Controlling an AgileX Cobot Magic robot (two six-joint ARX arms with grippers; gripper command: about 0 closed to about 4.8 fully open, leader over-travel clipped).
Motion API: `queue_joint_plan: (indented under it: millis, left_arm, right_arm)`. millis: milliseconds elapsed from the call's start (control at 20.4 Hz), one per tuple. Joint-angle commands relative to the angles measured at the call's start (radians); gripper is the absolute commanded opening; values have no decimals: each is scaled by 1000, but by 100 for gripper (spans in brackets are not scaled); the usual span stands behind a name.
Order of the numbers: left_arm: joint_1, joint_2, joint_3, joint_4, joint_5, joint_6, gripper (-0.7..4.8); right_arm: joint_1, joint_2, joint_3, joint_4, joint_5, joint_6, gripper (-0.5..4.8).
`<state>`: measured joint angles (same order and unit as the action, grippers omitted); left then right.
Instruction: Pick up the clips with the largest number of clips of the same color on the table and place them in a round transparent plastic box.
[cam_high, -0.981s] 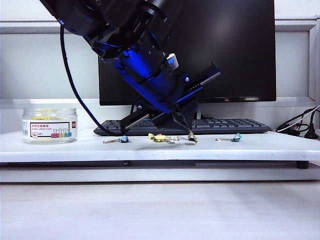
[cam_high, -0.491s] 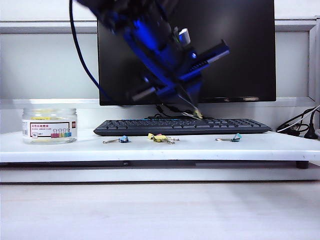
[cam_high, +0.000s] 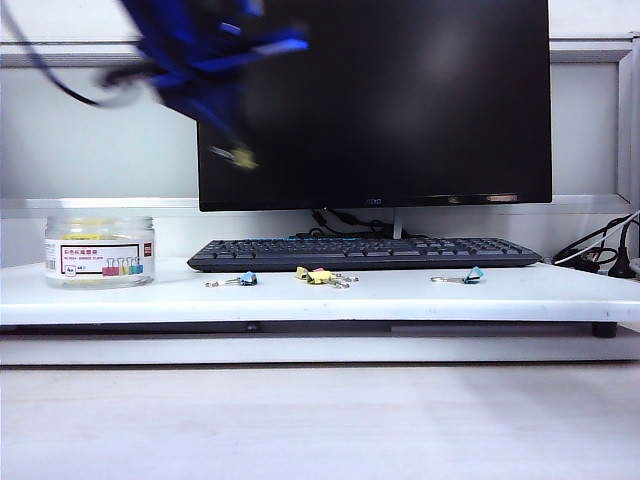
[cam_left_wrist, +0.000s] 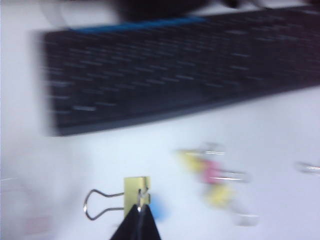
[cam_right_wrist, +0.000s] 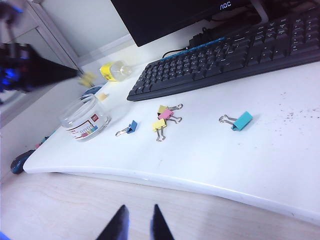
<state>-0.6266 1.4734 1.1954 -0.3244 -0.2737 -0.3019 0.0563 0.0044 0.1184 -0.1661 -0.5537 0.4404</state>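
Note:
My left gripper is a blur high at the upper left, shut on one pale-yellow clip. In the left wrist view the closed tips pinch that clip, with its wire handle sticking out sideways. Two more yellow clips lie with a pink one in front of the keyboard. The round transparent plastic box stands at the table's left end, below and to the left of the carried clip. My right gripper hangs open and empty over the wooden surface in front of the table.
A black keyboard and monitor fill the back of the white table. A blue clip and a teal clip lie on the table. Cables sit at the far right.
My left gripper has lifted the yellow clip from the table beside the keyboard and swung it up and to the left. The right gripper has not moved.

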Motion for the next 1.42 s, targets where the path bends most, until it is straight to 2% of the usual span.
queue_joint_plan:
  millis: [49,294,491,785,1030,1423]
  left_arm:
    - [77,-55,2,-109,5,71,-6]
    - [167,-79,1,-177,36,132,-6]
    - [211,-78,-6,-193,63,134,-6]
    - [225,-78,-9,-198,76,134,-6]
    - [271,-53,-11,-204,76,134,-6]
    - [271,16,-11,-174,75,137,-6]
  right_arm:
    - [0,-2,4,14,-6,-3,67]
    - [0,-2,4,14,-6,-3,67]
    - [0,-2,4,14,-26,-2,66]
    - [0,-2,4,13,-25,-2,63]
    - [0,-2,4,13,-26,-2,63]
    - [1,-2,4,13,-29,-2,63]
